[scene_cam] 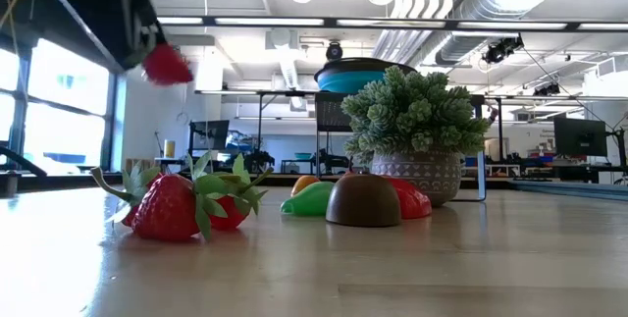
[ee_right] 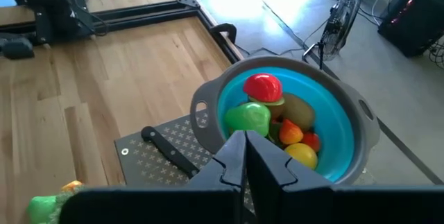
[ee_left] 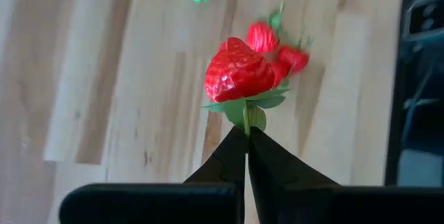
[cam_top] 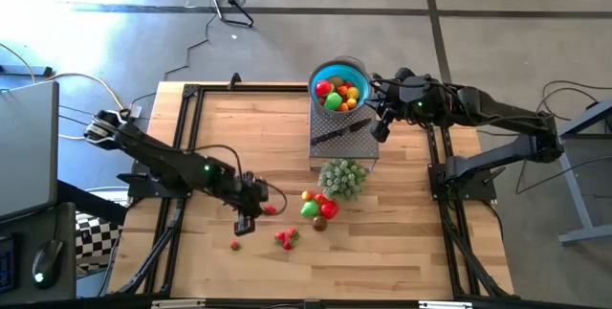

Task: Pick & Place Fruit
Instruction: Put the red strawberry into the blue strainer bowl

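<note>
Red strawberry hangs by its stem from the left fingers, pinched tight; right fingers closed, empty, over the bowl.

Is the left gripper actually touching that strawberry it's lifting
Touching. The left wrist view shows the left gripper shut on the strawberry's green stem, berry above the table.

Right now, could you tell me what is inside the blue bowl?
The blue bowl holds a pile of fruit: a red one on top, a green one beside it, plus brown, orange and yellow pieces. Anything beneath that pile, and the bowl's bottom, is covered.
</note>
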Robot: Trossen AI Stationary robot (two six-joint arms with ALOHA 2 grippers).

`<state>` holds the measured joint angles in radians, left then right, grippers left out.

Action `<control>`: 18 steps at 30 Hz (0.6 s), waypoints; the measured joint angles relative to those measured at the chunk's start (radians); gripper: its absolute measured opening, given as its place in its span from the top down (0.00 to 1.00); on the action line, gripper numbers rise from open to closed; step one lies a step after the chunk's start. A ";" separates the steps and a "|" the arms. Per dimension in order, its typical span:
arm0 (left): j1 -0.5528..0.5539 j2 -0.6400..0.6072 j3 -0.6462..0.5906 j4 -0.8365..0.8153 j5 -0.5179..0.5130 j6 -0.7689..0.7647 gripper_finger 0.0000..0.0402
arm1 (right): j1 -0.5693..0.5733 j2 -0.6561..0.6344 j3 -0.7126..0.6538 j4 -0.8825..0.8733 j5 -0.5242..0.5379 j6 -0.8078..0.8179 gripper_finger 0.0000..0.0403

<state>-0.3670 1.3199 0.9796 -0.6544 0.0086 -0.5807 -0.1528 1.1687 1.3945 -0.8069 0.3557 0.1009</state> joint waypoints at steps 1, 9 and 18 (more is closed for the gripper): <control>0.013 -0.018 0.004 0.000 0.000 0.000 1.00 | 0.000 0.000 0.000 0.000 0.000 0.000 0.99; 0.147 -0.097 0.111 0.011 -0.133 0.037 1.00 | 0.000 0.000 0.000 -0.005 0.000 -0.035 0.99; 0.299 -0.102 0.288 0.039 -0.286 0.127 1.00 | 0.000 0.000 0.000 -0.006 0.003 -0.095 0.99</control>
<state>-0.0680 1.2182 1.2671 -0.6158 -0.2776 -0.4538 -0.1526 1.1687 1.3945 -0.8127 0.3588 0.0057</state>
